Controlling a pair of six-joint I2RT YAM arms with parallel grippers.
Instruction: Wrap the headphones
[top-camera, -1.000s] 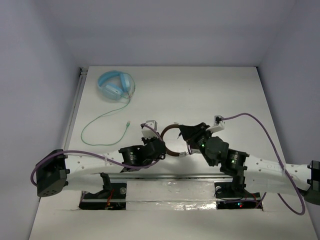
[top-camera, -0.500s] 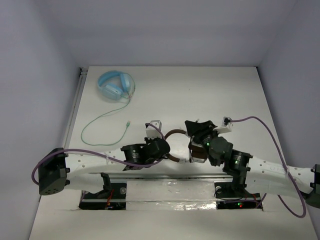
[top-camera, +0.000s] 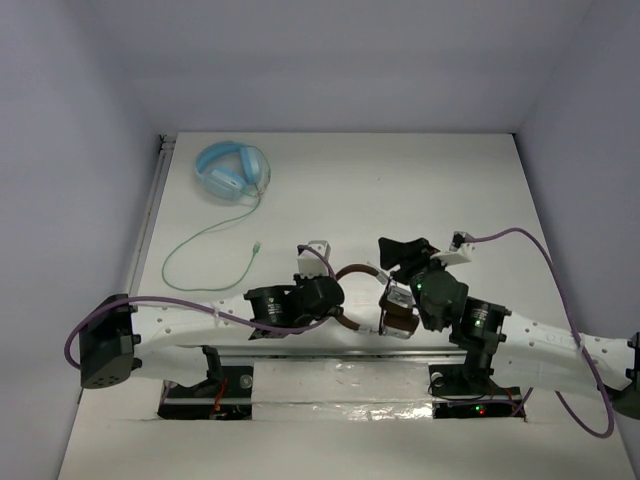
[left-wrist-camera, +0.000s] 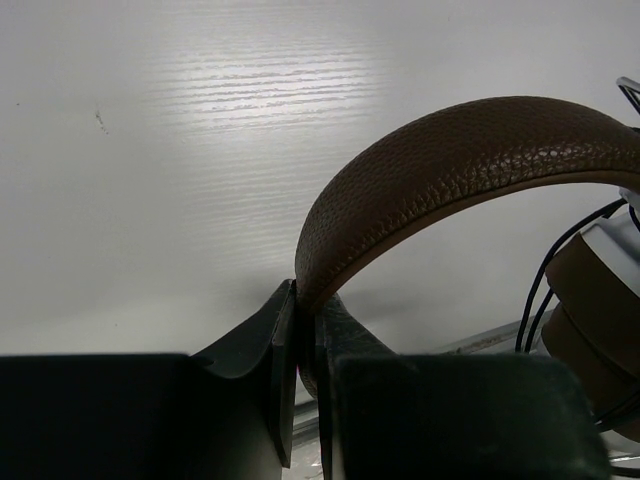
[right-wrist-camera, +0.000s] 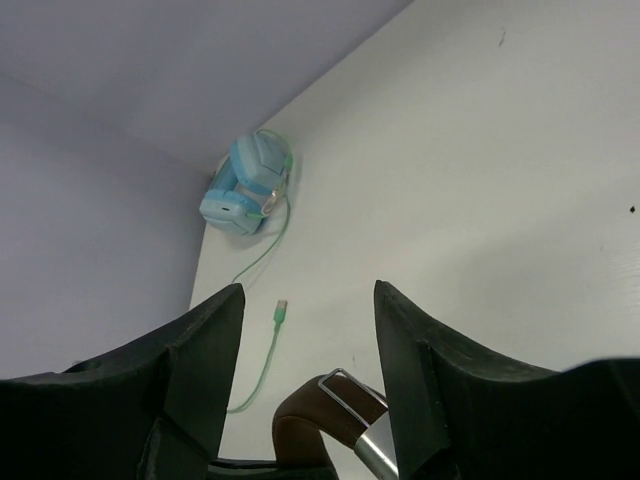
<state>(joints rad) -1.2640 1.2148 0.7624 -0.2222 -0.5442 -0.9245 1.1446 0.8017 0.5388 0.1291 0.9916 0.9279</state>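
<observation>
The headphones (top-camera: 356, 271) with a dark brown headband are held up off the table near the table's front edge between my arms. My left gripper (top-camera: 336, 303) is shut on the headband (left-wrist-camera: 450, 160), pinching its left end between the fingers (left-wrist-camera: 283, 330). A brown ear cup (left-wrist-camera: 600, 290) and loops of thin black cable (left-wrist-camera: 545, 280) show at the right of the left wrist view. My right gripper (top-camera: 402, 252) is open and empty, just above the headband's other end (right-wrist-camera: 320, 420) and its silver slider (right-wrist-camera: 375, 452). The ear cups (top-camera: 398, 316) sit below it.
Light blue headphones (top-camera: 230, 170) lie at the back left, also in the right wrist view (right-wrist-camera: 250, 185), with a pale green cable (top-camera: 200, 255) trailing forward. A metal rail (top-camera: 340, 352) runs along the near edge by the arm bases.
The headphones have shifted right and toward the near edge with my left gripper. My right gripper has moved right, off the headband, and the ear cups now show below it.
</observation>
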